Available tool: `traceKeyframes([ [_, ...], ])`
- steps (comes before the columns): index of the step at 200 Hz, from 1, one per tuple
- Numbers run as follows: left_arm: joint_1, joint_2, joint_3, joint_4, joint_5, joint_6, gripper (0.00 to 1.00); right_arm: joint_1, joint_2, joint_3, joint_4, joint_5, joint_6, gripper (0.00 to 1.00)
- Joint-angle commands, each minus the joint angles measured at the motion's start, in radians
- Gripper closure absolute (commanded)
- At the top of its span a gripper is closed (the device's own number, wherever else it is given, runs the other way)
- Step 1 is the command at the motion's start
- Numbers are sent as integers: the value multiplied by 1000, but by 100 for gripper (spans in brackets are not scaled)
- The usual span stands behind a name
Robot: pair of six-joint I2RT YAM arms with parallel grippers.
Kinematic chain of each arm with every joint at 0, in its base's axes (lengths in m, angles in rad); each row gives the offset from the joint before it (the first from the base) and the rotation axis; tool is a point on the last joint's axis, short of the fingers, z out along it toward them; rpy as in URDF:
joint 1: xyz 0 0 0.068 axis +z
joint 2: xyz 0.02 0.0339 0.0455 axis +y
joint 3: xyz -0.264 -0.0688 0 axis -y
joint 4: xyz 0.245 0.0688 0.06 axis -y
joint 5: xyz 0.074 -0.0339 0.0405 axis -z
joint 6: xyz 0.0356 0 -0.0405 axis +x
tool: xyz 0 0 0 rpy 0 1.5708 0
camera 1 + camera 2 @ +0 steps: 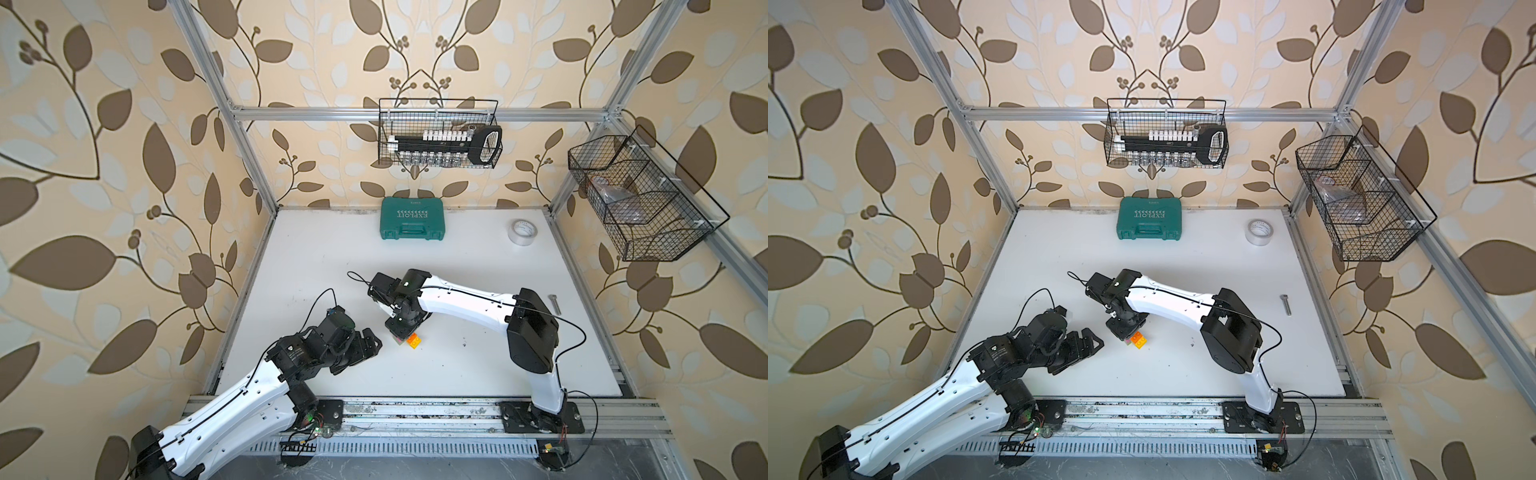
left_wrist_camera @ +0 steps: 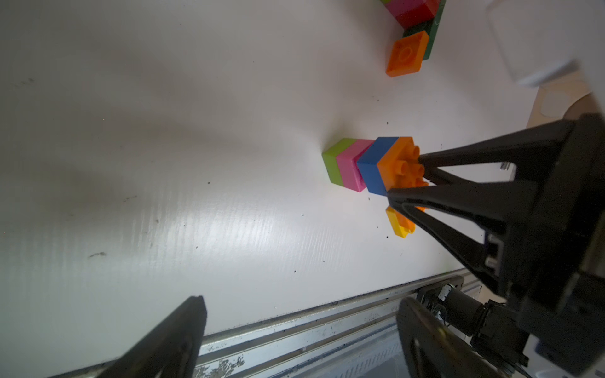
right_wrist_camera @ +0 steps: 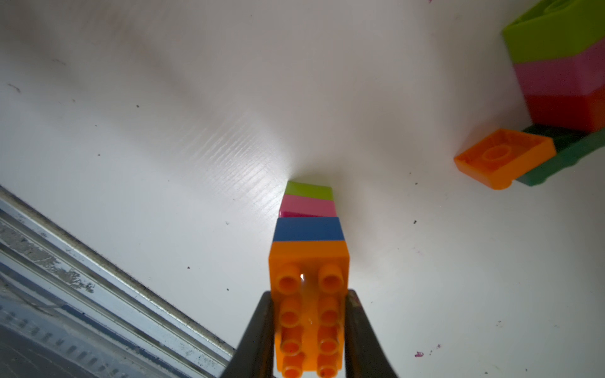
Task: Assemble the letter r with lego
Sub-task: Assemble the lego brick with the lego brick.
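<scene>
In both top views the right gripper (image 1: 403,330) (image 1: 1121,330) points down at the near middle of the table (image 1: 457,249) and covers most of the lego; only an orange brick (image 1: 413,340) (image 1: 1139,338) and slivers of other colours peep out under it. The left gripper (image 1: 368,341) (image 1: 1088,338) hangs just to its left, spread and empty. These views alone give the room: leaf wallpaper, a metal frame, a teal case (image 1: 411,218) at the far edge, a tape roll (image 1: 522,232) far right, a bolt (image 1: 555,304) on the right, and two wire baskets on the walls; the table is white.

The left wrist view shows what the arm hides from above: a stack (image 2: 360,167) standing on the table, lime at the bottom, then pink, then blue, with the orange brick (image 2: 397,163) on top, studs up, pinched by the right gripper (image 2: 406,178). A yellow brick (image 2: 397,224) sits just beside it; whether they are joined I cannot tell. A cluster (image 2: 412,13) lies apart, cut by the edge; dark specks dot the table.

The right wrist view shows the orange brick (image 3: 309,294) is long, with two rows of four studs, the fingers (image 3: 262,327) pressed on its long sides. It also shows more of the cluster (image 3: 563,81): lime, pink and red on a dark green brick (image 3: 573,153), with an orange square (image 3: 501,157) touching it, hollow side showing.
</scene>
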Motion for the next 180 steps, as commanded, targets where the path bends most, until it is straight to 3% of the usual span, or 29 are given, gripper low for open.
traceKeyframes([
  [1, 12, -2, -17, 19, 14, 8, 7, 4, 30, 12, -8, 0, 23, 100],
  [129, 14, -5, -24, 12, 2, -11, 7, 15, 32, -57, 9, 0, 152, 100],
  [180, 14, -5, -33, 21, 7, -16, 7, 22, 52, -63, 12, -14, 145, 100],
])
